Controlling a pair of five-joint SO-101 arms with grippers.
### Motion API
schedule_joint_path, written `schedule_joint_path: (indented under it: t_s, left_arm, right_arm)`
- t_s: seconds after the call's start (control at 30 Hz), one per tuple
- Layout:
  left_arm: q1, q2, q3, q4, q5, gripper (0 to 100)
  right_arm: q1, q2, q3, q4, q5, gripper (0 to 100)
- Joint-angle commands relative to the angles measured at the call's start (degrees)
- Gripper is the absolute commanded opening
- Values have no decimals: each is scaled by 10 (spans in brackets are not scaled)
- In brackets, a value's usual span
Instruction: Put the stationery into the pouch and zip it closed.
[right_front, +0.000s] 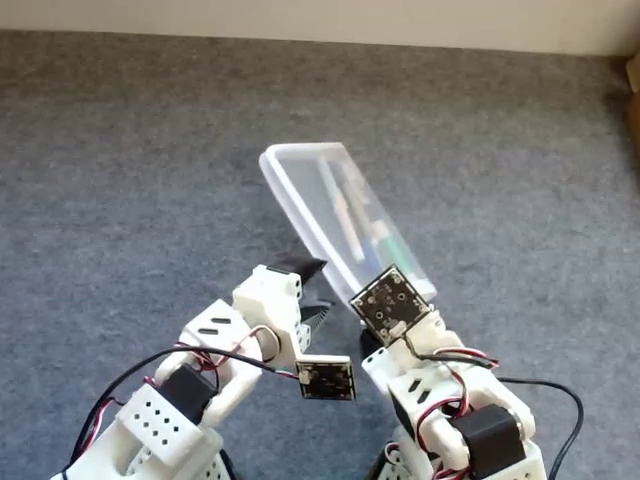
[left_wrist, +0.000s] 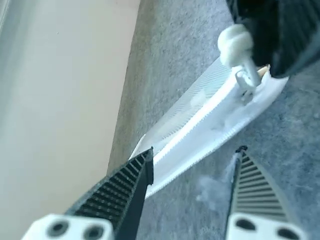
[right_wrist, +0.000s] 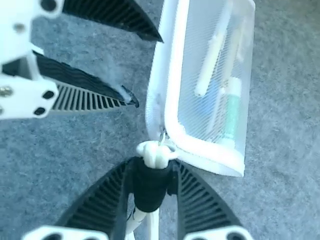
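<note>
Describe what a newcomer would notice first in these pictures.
A translucent mesh pouch lies on the grey carpet in front of both arms, with pens showing inside. The right gripper is shut on its white zipper pull at the near end, while the left gripper stands open beside the pouch's zipper edge.

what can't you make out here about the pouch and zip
Right wrist view: the right pincer grips the pull, but the zip runs off the edge; how far it is closed is unclear.
High view: the near end of the pouch is hidden under the right arm's camera board.
The stationery is blurred through the pouch wall; kinds unclear.
Left wrist view: past the open left pincer, the right pincer is cut off by the corner.
</note>
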Motion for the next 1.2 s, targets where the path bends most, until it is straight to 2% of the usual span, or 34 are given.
schedule_joint_path:
  t_s: [0.0, 0.1, 0.3, 0.47, 0.67, 0.8, 0.9, 0.93, 1.17]
  left_arm:
    - [19, -4, -3, -11, -5, 248]
    - [26, -6, 10, -12, -7, 248]
    - [30, -9, 36, -13, -8, 248]
    - [29, -9, 37, -13, -8, 248]
    - [34, -9, 54, -13, -8, 234]
    - [39, -9, 58, -13, -8, 141]
    - [36, -9, 56, -13, -8, 22]
    - [35, -9, 53, -13, -7, 0]
    - [-31, -9, 53, -13, 0, 6]
  right_arm:
    - [-7, -6, -36, 3, 5, 5]
    - [-20, -6, -36, 4, 5, 5]
    - [-127, -6, -69, 54, 1, 5]
    - [-158, -6, -117, 101, 0, 5]
    - [-158, -6, -121, 100, 0, 5]
    - [-155, -6, -121, 99, 0, 5]
    - [-153, -6, -121, 91, 0, 5]
    - [-144, -6, -121, 87, 0, 5]
    - [-25, -6, -113, 18, 4, 5]
